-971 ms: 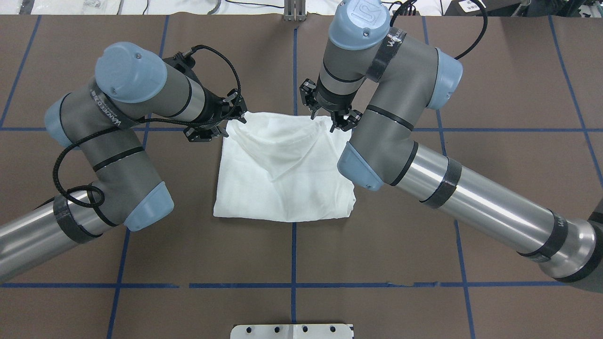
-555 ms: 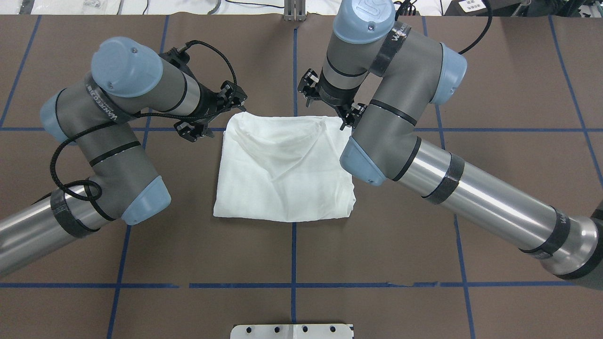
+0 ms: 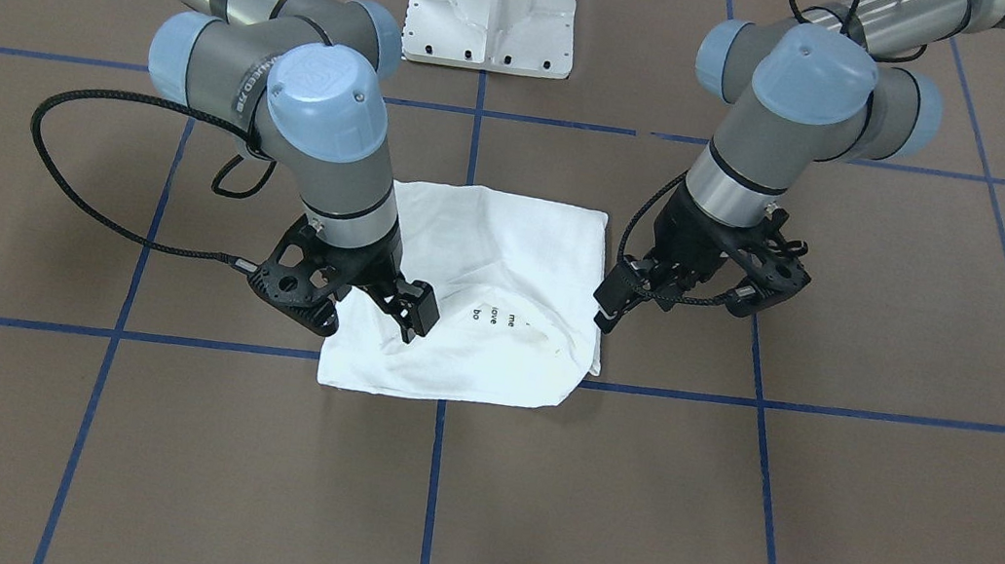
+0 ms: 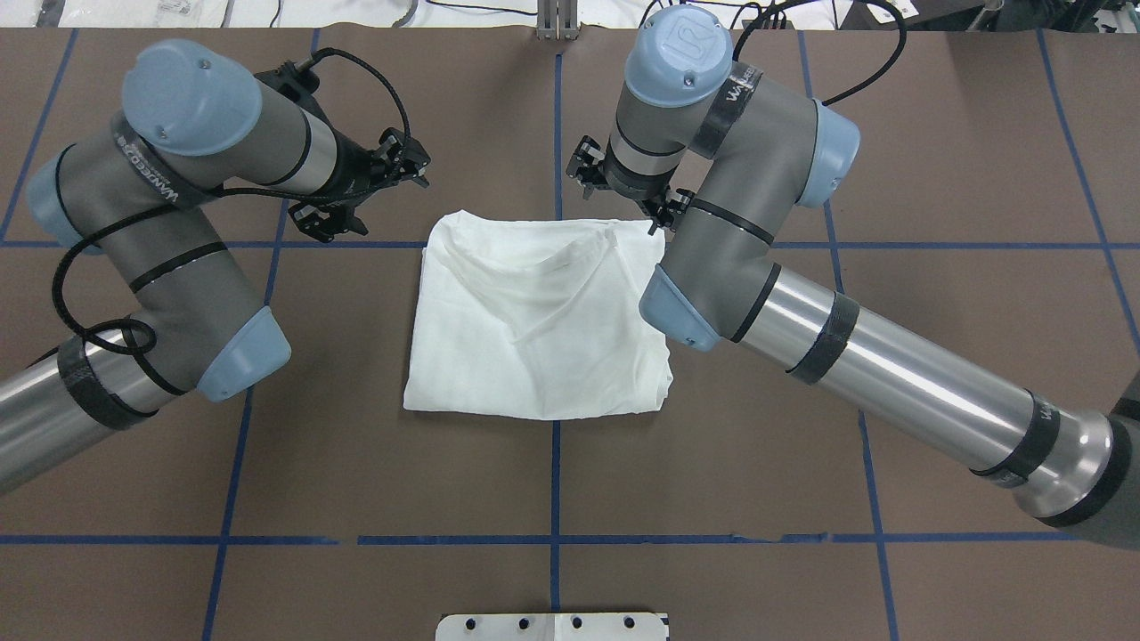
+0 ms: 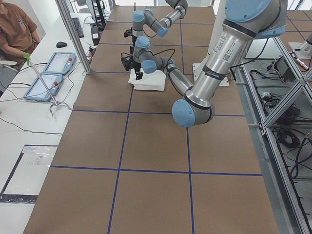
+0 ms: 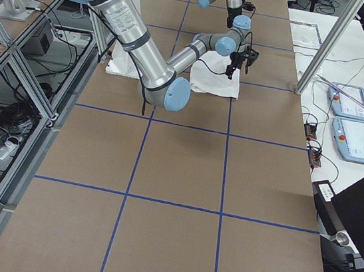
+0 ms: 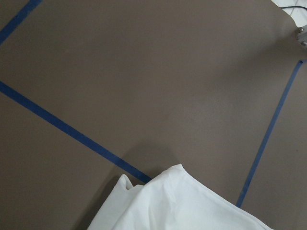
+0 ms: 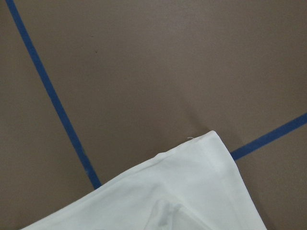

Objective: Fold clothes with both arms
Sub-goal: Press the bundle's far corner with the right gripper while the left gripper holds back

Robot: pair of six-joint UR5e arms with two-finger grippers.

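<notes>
Lying folded in a rough square at mid-table (image 4: 712,481), over a blue tape cross (image 4: 554,472): white shirt (image 4: 534,329). Left gripper (image 4: 365,191) off its far left corner, jaws wide, empty, clear of cloth. Right gripper (image 4: 623,189) above the far right corner, jaws equally wide, gripping nothing.

One shirt (image 4: 534,356), two arms (image 4: 169,258) (image 4: 882,378), one pedestal (image 3: 493,0), one person (image 5: 17,29).

We look down on a brown table (image 4: 980,133) gridded with blue tape lines (image 4: 556,481), a white pedestal (image 3: 493,0) at its edge. Alongside we find a white bench (image 5: 19,117) holding teach pendants (image 5: 61,62), behind an aluminium post (image 5: 73,36).
</notes>
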